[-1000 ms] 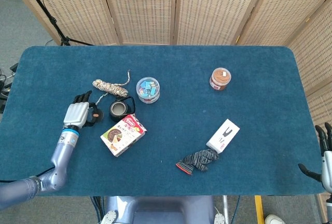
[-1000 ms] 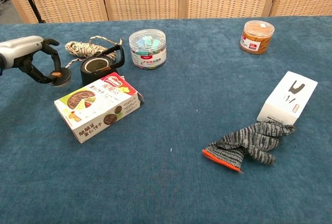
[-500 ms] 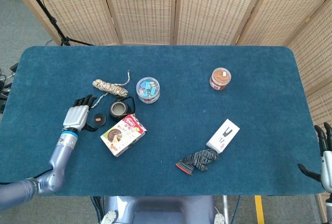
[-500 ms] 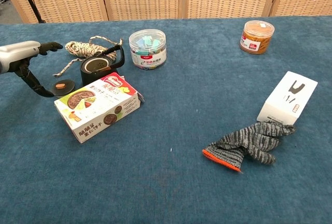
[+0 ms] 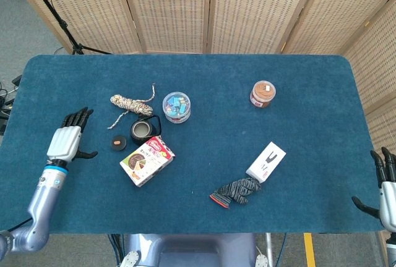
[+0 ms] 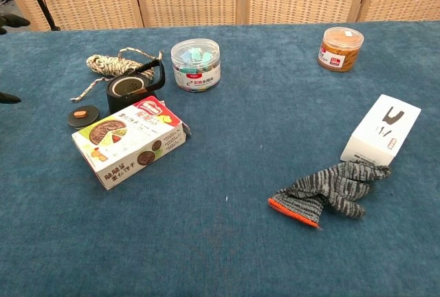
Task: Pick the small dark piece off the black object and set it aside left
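small dark piece (image 5: pixel 116 142) lies flat on the table (image 5: pixel 204 75) at left of centre in the head view, just beside the black object (image 5: pixel 142 130) on its left, apart from it, an orange spot on its top. in the chest view it sits at left of centre, just above the corner of the snack box (image 6: pixel 130 139). judgement: the piece is off the black object and set aside to the left; the task appears essentially complete.

left hand (image 5: pixel 64 140) is at the left edge of the head view, fingers spread, holding nothing, well apart from the piece. in the chest view only dark fingertips show at the far left edge. right hand (image 5: pixel 386 183) is at the lower right edge of the head view, fingers apart, holding nothing, off the table's near right corner.

risks from here, as judgement:
- the piece rests close to the black object, the snack box and the loose end of the twine bundle (image 5: pixel 131 103); any return of the left hand could nudge it back against them.
- a low sweep of the left arm across the cloth could drag the piece or tip the black object.
- the piece is dark on dark cloth; only its orange spot makes it easy to find.
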